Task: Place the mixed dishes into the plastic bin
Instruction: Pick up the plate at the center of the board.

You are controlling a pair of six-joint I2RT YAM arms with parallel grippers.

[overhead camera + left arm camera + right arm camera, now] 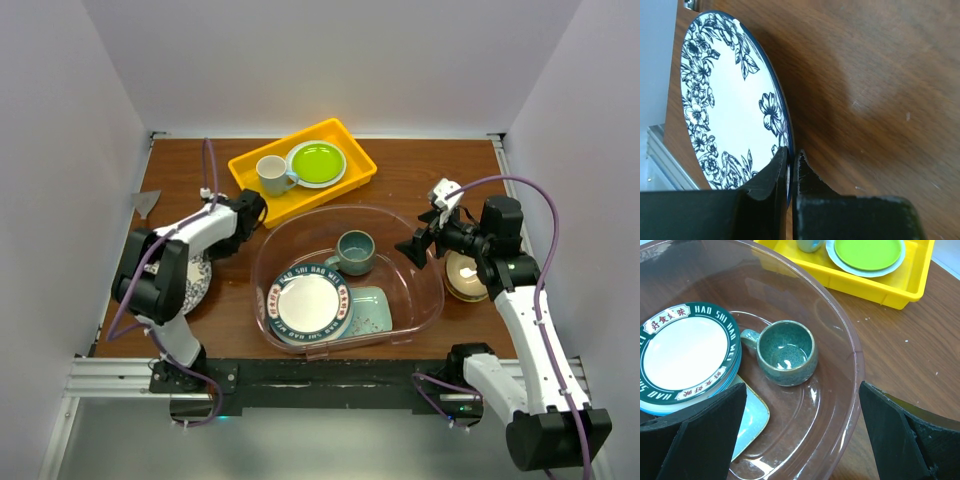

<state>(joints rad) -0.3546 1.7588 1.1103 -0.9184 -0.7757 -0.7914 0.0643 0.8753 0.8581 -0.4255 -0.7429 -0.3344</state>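
- Several dishes lie inside the plastic bin [418, 287]: a stack of plates topped by a white plate with red and green marks [310, 303], a mint-green tray [374, 312] and a dark teal mug [355, 250].
- The stack of plates sits at the near left of the bin. It lies on top of the left part of the mint-green tray.
- The teal mug stands upright near the back of the bin, just beside the white plate.
- The blue-flower plate [730, 110] is outside the bin, on the wooden table [420, 170] to the left of it.
- The left gripper [790, 156] is pinched tight on the rim of the blue-flower plate. One finger is on the flowery face and the other is on the back, with the thin rim squeezed between them.
- I cannot tell if that plate is off the table or touching it.
- The right gripper [413, 247] hangs over the right rim of the bin. Its jaws are spread wide and hold nothing.
- From its own camera, the teal mug shows between the two wide jaws, lower down and not touching them.
- A tan bowl [465, 272] sits on the table just right of the bin, partly hidden by the right arm.
- Behind the bin is a yellow tray [250, 172] with a white mug [272, 173] and a lime-green plate [316, 162] in it.
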